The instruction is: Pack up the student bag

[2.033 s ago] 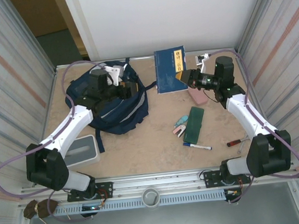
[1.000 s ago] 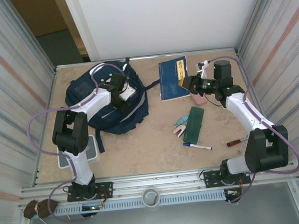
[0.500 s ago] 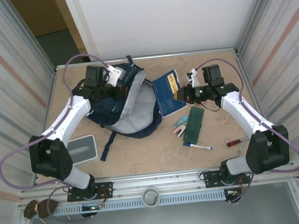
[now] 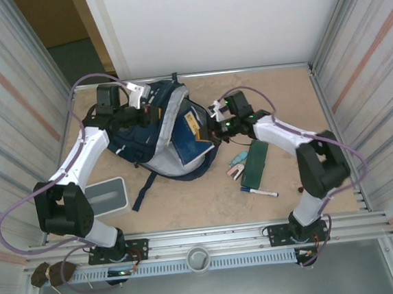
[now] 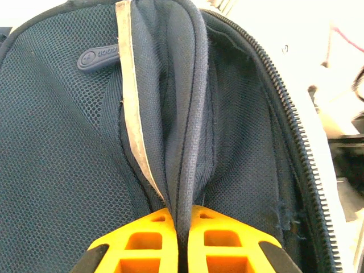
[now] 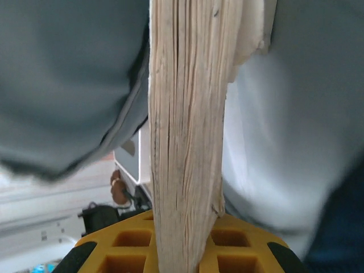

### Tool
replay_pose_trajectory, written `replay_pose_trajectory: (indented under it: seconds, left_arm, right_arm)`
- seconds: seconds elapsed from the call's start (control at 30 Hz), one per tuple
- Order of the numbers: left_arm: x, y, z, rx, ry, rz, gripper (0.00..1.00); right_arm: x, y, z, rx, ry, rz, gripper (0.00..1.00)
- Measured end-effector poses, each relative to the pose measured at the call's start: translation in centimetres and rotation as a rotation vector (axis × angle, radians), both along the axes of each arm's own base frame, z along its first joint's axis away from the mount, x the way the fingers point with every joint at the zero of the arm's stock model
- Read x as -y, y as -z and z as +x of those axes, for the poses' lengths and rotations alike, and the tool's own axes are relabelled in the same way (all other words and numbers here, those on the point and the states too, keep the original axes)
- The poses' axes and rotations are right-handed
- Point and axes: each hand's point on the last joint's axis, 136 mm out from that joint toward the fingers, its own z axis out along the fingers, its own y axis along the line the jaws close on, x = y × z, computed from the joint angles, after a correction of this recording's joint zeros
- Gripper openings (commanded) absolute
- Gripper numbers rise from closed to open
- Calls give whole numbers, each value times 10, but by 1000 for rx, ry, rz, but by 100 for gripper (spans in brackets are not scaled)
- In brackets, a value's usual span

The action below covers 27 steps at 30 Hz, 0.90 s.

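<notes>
One student bag (image 4: 135, 140), one book (image 4: 190, 125), one marker (image 4: 259, 193)

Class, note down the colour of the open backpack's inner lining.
Light grey lining, against the student bag's navy shell; clearest in the top external view.

Table (image 4: 202, 208): beige, speckled.
Left side: bag (image 4: 138, 145); grey box (image 4: 106, 196) near it.
Right side: green pouch (image 4: 256, 162), marker (image 4: 259, 192), small pink-teal item (image 4: 237, 162).
</notes>
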Motion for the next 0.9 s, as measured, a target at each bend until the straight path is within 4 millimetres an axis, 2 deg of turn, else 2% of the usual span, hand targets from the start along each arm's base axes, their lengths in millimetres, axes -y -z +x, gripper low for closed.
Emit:
replay_pose_trajectory:
  seconds: [0.1, 0.13, 0.23, 0.3, 0.37, 0.43, 0.5, 0.57, 0.63, 0.67, 0.77, 0.8, 0.87, 0.9]
  left_arm:
    - [2, 0, -1, -8, 8, -11, 0]
    - [2, 0, -1, -10, 8, -13, 0]
    - [2, 0, -1, -19, 6, -19, 0]
    - [1, 2, 1, -20, -1, -20, 0]
    - [-2, 2, 5, -19, -14, -24, 0]
    - [-6, 2, 8, -24, -30, -32, 0]
    - [-10, 0, 13, -23, -48, -42, 0]
    - [-13, 0, 16, -23, -59, -51, 0]
    - [-14, 2, 19, -25, -61, -55, 0]
    - [-14, 4, 20, -24, -61, -56, 0]
    - [-15, 16, 23, -39, -68, -43, 0]
    - [-16, 22, 25, -49, -72, -34, 0]
    - [-16, 34, 28, -68, -74, -15, 0]
    - [-17, 40, 29, -79, -75, -4, 0]
  right_arm:
    - [-31, 13, 27, 0, 25, 4, 0]
    - [-41, 16, 37, 7, 38, 4, 4]
    - [-75, 25, 73, 38, 84, 13, 29]
    - [-93, 33, 89, 54, 101, 18, 40]
    - [-95, 42, 90, 48, 110, 1, 47]
    - [-89, 48, 83, 46, 111, -12, 50]
    - [-67, 48, 66, 38, 112, -37, 52]
    - [-42, 34, 46, 48, 110, -43, 54]
    - [-16, 7, 28, 96, 113, -39, 56]
    - [-1, -13, 19, 144, 122, -37, 58]
    - [45, -57, 3, 284, 185, -71, 66]
    - [65, -64, 0, 324, 226, -107, 68]
    - [104, -61, -1, 357, 315, -210, 71]
    - [126, -51, -2, 350, 361, -280, 73]
